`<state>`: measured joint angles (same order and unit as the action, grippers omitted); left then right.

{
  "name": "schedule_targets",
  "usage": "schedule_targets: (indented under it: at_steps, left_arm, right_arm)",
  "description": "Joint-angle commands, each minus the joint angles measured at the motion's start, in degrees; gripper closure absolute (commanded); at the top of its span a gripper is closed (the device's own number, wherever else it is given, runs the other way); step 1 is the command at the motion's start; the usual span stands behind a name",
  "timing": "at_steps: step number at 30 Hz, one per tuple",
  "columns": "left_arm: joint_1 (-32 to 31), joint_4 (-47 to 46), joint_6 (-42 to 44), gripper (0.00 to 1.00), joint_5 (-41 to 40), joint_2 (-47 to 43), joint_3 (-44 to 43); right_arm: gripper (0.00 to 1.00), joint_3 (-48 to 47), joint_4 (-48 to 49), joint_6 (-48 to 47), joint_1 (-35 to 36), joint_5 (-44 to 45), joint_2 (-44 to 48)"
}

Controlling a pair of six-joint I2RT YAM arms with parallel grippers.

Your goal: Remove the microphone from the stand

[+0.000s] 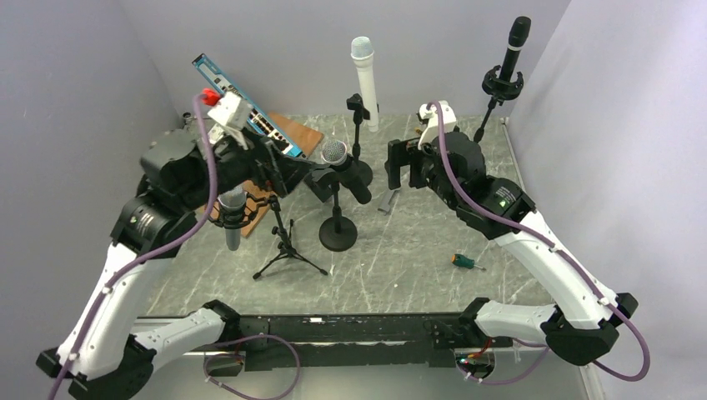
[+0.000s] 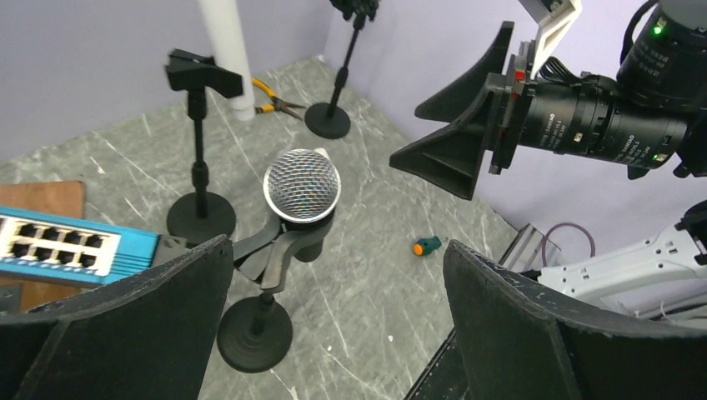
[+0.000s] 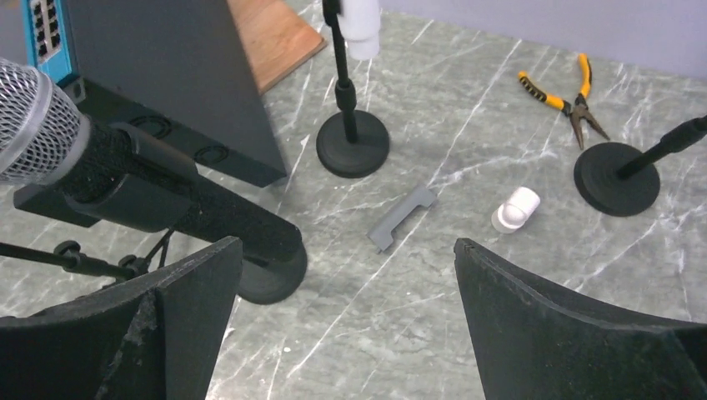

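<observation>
A microphone (image 1: 335, 155) with a silver mesh head and black body lies tilted in the clip of a short black stand (image 1: 338, 236) at the table's middle. It also shows in the left wrist view (image 2: 302, 185) above its round base (image 2: 254, 333), and in the right wrist view (image 3: 125, 179) at the left. My left gripper (image 1: 293, 172) is open and empty just left of the microphone, fingers (image 2: 125, 325) wide apart. My right gripper (image 1: 400, 163) is open and empty just right of it, fingers (image 3: 575, 333) wide apart.
A white microphone (image 1: 364, 79), a black one (image 1: 513, 50) and a grey one on a tripod (image 1: 233, 218) stand around. A blue network switch (image 1: 242, 104), a wooden board (image 1: 298, 133), pliers (image 3: 563, 96), a grey bracket (image 3: 400, 218), a white fitting (image 3: 515, 208) and a screwdriver (image 1: 467, 262) lie nearby.
</observation>
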<state>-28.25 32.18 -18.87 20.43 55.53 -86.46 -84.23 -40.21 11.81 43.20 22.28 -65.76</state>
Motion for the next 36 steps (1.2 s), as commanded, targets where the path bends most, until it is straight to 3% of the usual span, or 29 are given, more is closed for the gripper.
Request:
schedule_targets:
  at_steps: [1,13,18,22,31,34,36]
  left_arm:
    - [-7.6,-1.9,2.6,0.01,-11.6,3.2,-1.0]
    - [-17.9,-3.1,5.2,0.03,-28.3,10.2,-0.5]
    - [-18.2,-5.9,4.7,0.09,-30.3,12.0,0.7]
    - [-18.4,-7.7,4.1,0.15,-30.2,14.3,0.8]
    - [-19.0,-9.8,3.6,0.43,-27.6,16.7,1.1]
    - [-19.0,-8.6,4.1,0.76,-25.9,17.6,0.2]
    - [-19.1,-8.6,4.4,0.88,-22.9,17.8,-0.2]
  right_arm:
    - [0.0,3.0,3.7,2.9,-0.1,-3.1,1.9]
    - [0.0,20.0,20.8,-0.2,-0.3,-5.8,11.2]
    - [0.0,21.5,20.7,1.3,-0.4,-0.3,12.1]
    - [0.0,19.0,15.3,-1.3,-0.5,-1.5,10.4]
    - [0.0,20.4,14.9,-2.1,-0.5,-7.0,11.8]
    - [0.0,20.1,14.6,-2.1,-0.5,-7.3,12.2]
    - [0.0,19.9,14.3,-2.3,-0.6,-7.5,12.5]
